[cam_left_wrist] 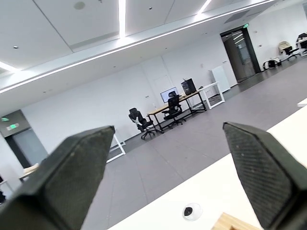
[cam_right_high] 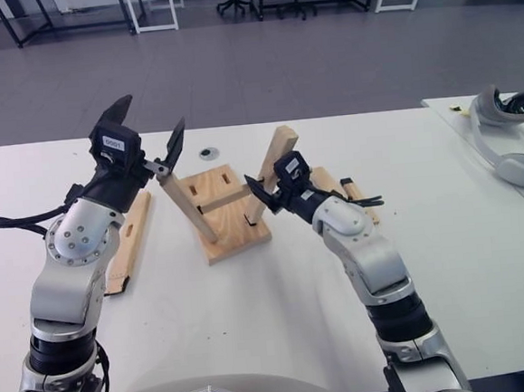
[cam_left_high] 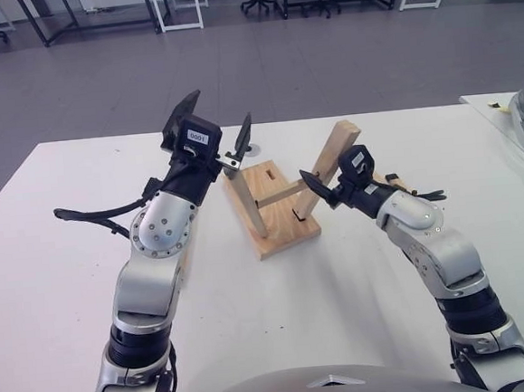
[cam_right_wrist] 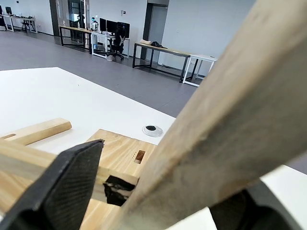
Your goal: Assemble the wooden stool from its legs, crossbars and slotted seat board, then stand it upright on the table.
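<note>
The slotted seat board [cam_left_high: 280, 220] lies flat on the white table [cam_left_high: 56, 230]. Two legs rise from it, joined by a crossbar [cam_left_high: 280, 194]. The left leg [cam_left_high: 247, 202] leans toward my left arm. My left gripper [cam_left_high: 213, 127] hangs open just above that leg's top end, its fingers [cam_left_wrist: 72, 177] spread wide with nothing between them. The right leg [cam_left_high: 339, 158] tilts to the right, and my right gripper [cam_left_high: 319, 189] is part open around its middle. In the right wrist view this leg [cam_right_wrist: 216, 124] passes between the pads [cam_right_wrist: 62, 187].
A loose leg [cam_right_high: 129, 235] lies on the table beside my left arm. More wooden pieces [cam_right_high: 350, 189] lie behind my right forearm. A round cable grommet [cam_right_high: 209, 152] sits near the far edge. A headset [cam_right_high: 510, 136] rests on the neighbouring table at the right.
</note>
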Available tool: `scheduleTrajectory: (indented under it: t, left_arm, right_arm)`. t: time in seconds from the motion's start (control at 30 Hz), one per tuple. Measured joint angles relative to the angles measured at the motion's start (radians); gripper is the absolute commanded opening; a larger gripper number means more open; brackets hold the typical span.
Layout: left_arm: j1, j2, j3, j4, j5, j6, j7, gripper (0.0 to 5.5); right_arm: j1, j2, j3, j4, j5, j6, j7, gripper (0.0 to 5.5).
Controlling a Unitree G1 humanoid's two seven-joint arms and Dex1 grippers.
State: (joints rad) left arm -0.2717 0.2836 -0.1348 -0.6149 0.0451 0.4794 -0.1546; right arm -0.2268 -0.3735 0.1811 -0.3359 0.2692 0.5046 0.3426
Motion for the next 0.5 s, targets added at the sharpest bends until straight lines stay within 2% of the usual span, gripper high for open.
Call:
scheduleTrajectory:
  t: [0.5]
  left_arm:
    - [-0.018,-0.025,0.062,0.15,0.008,-0.16,0.015,4.17]
  right_arm:
    - [0.042,-0.091,0.07,-0.065,-0.133,-0.088,0.097,3.4]
